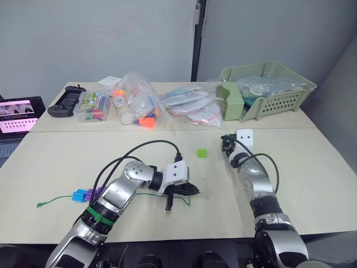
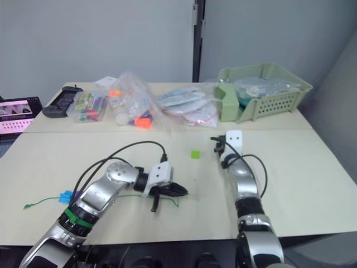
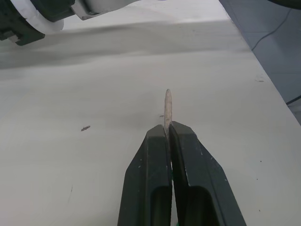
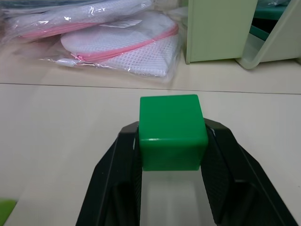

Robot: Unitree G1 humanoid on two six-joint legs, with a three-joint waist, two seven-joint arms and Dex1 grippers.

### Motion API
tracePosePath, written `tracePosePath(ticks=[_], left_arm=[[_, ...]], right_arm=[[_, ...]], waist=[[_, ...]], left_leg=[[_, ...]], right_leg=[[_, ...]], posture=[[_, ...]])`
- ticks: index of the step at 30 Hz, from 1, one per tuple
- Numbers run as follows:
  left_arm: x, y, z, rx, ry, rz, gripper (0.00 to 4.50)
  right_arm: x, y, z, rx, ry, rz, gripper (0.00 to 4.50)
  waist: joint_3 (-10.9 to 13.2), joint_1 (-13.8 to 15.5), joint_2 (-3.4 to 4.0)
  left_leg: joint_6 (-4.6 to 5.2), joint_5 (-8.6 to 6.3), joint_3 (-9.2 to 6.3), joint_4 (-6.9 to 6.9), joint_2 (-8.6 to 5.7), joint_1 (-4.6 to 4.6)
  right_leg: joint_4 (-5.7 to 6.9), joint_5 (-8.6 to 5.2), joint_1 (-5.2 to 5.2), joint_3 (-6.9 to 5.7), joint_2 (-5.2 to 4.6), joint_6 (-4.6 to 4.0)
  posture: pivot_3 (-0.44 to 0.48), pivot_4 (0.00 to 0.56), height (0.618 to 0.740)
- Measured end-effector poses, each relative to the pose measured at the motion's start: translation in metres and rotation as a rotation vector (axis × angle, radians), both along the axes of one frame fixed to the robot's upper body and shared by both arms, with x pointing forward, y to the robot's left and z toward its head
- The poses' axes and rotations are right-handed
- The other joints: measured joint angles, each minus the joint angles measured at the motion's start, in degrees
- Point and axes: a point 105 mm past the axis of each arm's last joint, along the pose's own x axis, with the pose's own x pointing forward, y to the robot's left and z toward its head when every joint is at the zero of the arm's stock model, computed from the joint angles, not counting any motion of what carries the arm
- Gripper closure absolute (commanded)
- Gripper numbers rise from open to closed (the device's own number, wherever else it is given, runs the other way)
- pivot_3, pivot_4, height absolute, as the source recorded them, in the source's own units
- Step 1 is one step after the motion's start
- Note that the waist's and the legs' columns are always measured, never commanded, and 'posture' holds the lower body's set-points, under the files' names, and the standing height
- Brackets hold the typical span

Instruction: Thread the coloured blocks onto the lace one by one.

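Note:
My left gripper [image 3: 168, 128] is shut on the lace's stiff pale tip [image 3: 168, 104], which sticks out beyond the fingertips just above the table. The thin green lace [image 1: 56, 199] trails left across the table under my left arm. A blue block [image 1: 77, 196] and a purple block [image 1: 89, 194] sit on its line beside my left forearm. A light green block [image 1: 202, 152] lies loose mid-table between the two grippers. My right gripper [image 1: 227, 146] is shut on a dark green block [image 4: 172, 132], held between its fingers low over the table.
Along the far table stand a pale green basket [image 1: 268, 89], pink-trimmed mesh bags [image 1: 189, 107], a clear bag of orange toys [image 1: 136, 103], a clear box [image 1: 92, 106] and a black controller [image 1: 66, 100]. A lit screen [image 1: 17, 114] sits at the far left.

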Motion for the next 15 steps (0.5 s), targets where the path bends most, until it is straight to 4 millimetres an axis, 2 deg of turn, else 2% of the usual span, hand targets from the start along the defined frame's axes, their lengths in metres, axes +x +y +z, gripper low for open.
tracePosePath(ticks=[5, 7, 8, 12, 15], left_arm=[[0.0, 0.002, -0.002, 0.003, 0.003, 0.009, 4.5], [0.0, 0.002, -0.002, -0.001, 0.004, 0.011, 4.5], [0.001, 0.004, -0.002, 0.002, 0.004, 0.016, 4.5], [0.001, 0.004, -0.001, -0.002, 0.003, 0.017, 4.5], [0.0, 0.004, -0.001, 0.0, 0.006, 0.011, 4.5]], right_arm=[[-0.048, -0.002, -0.005, 0.004, 0.012, -0.053, 3.33], [-0.081, 0.003, -0.002, 0.003, 0.021, -0.081, 3.33], [-0.091, 0.005, -0.001, 0.001, 0.025, -0.085, 3.33], [-0.138, 0.034, 0.002, 0.005, 0.073, -0.054, 3.33], [-0.161, 0.05, -0.011, 0.002, 0.149, -0.027, 3.33]], waist=[[0.0, 0.1, 0.05], [-0.1, 0.1, 0.09], [-0.1, 0.1, 0.09], [-0.1, -0.1, 0.1], [-0.1, -0.1, 0.1]], left_leg=[[-0.04, 0.03, 0.05, 0.03, -0.05, -0.51], [-0.08, 0.06, 0.03, 0.04, -0.06, -0.61], [-0.08, 0.06, 0.02, 0.04, -0.05, -0.6], [-0.1, 0.07, 0.07, 0.07, -0.07, -0.5], [-0.16, 0.12, 0.08, 0.1, -0.06, -0.47]], right_leg=[[0.19, 0.0, -0.61, 0.1, -0.1, 0.01], [0.29, 0.0, -0.79, 0.1, -0.09, 0.01], [0.28, 0.0, -0.76, 0.09, -0.03, 0.01], [0.24, -0.01, -0.71, 0.13, 0.04, 0.01], [0.19, -0.02, -0.67, 0.12, 0.07, 0.01]], posture=[[0.0, 0.15, 0.74], [0.0, 0.15, 0.74], [0.0, 0.15, 0.74], [0.0, 0.15, 0.74], [0.0, 0.15, 0.74]])
